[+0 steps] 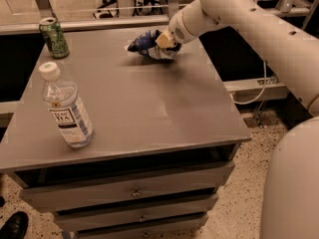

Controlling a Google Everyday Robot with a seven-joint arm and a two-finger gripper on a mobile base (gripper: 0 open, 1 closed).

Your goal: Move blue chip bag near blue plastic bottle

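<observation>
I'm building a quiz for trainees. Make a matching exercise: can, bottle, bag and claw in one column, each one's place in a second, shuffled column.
Things
1. can
2. bottle
3. bag
4. claw

Places
A. at the bag's right end
B. near left of the table
C. far-left corner
D. far edge, about the middle

Pairs: 1-C, 2-B, 3-D, 4-A

"TEA", perhaps, on blue plastic bottle [67, 111]
</observation>
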